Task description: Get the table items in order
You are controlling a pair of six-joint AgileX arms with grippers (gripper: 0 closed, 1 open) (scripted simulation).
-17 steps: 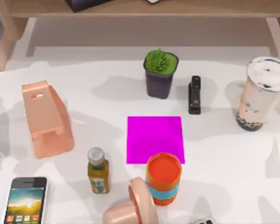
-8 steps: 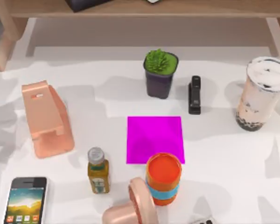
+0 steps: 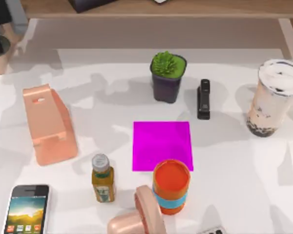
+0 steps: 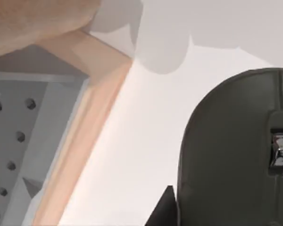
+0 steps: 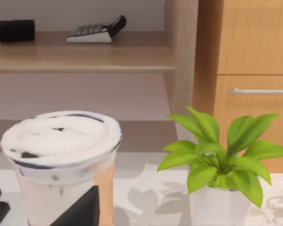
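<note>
While the mouse [image 4: 236, 150] is seen close under the left wrist camera, near the table's far-left corner, the left gripper's grasp cannot be told. The milk-tea cup [image 3: 274, 97] stands at the right edge — nearer the right arm, its hold likewise undetermined.

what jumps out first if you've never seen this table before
Probably the bright magenta square at the table's middle, with the orange cup standing at its near edge. Next, the tall milk-tea cup at the right side and the smartphone with its lit screen in the near left corner.
</note>
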